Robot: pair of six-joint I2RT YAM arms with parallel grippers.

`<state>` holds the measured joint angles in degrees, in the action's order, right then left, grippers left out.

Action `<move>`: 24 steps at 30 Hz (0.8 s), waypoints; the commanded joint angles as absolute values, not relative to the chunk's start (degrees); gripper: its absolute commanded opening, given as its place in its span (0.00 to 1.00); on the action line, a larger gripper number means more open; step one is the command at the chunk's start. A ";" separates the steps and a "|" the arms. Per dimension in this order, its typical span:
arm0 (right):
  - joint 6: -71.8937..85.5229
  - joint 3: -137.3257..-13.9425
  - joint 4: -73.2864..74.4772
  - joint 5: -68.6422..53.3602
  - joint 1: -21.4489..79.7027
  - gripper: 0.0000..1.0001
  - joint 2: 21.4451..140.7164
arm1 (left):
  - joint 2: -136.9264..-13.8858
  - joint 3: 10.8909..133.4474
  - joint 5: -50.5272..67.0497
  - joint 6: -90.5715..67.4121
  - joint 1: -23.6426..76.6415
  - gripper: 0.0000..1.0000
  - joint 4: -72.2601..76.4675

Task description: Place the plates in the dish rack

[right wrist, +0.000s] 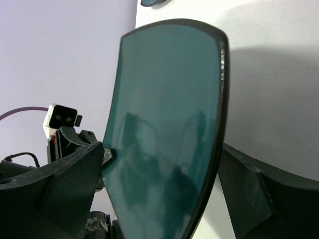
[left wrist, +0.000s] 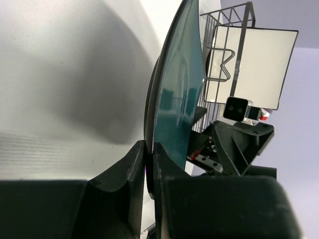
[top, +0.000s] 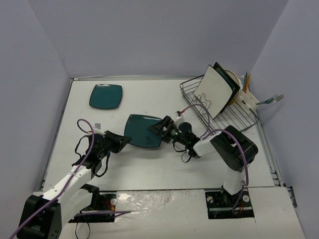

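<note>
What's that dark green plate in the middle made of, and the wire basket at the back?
The teal plate looks like glazed ceramic, or possibly glass: glossy, with soft reflections across its face and a thick rounded rim. The basket seems to be thin metal wire with a dark finish; whether painted or coated is hard to tell.

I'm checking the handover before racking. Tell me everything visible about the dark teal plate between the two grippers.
The dark teal plate is a rounded square, glossy like glazed ceramic, with a darker rim and faint reflections on its face. It looks whole and clean. It is mid-table, seemingly raised off the white table, left of the dish rack. The left gripper is shut on its left edge; the right gripper, open, straddles the opposite edge, not visibly clamping it.
</note>
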<state>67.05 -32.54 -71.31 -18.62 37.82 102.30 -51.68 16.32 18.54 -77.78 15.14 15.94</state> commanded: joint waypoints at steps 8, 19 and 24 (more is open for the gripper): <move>65.64 -35.15 -77.22 -23.61 34.92 0.35 100.53 | -51.42 21.44 21.91 -80.33 15.38 0.00 30.27; 51.75 -38.81 -55.42 -21.36 31.89 0.00 86.81 | -52.42 23.13 23.55 -72.71 15.56 0.19 25.01; 36.37 -47.45 -31.04 -16.05 28.83 0.00 76.36 | -50.85 27.03 22.44 -64.99 15.08 0.88 13.47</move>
